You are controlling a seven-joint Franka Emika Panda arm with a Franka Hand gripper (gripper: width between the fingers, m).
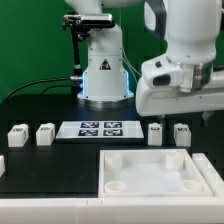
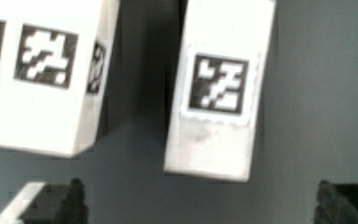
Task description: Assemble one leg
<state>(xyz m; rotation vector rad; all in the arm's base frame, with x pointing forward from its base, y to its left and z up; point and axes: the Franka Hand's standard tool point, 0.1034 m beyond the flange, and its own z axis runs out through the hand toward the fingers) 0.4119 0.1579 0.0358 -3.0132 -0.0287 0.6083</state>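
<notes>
The arm (image 1: 178, 40) was held above the leg (image 2: 217, 95); only in the wrist view was the gripper (image 2: 202, 205) seen spread, empty.

Even, bright light fills the exterior view, and no hard shadow shows where it comes from. The large flat white square panel (image 1: 150, 170) is nearly washed out, with only faint grey shading to mark its edges. The matte black table top (image 1: 40, 112) stays deep and dull. A blue glow sits on the white robot base (image 1: 104, 75). The big white arm (image 1: 185, 60) close to the lens is soft, and the whole picture is coarse.

The wrist view is dimmer and greyer. The two small white plastic leg blocks (image 2: 217, 95) look slightly smeared and their tag edges are soft. The dark fingertips (image 2: 51, 203) of the gripper (image 2: 197, 205) are out of focus.
</notes>
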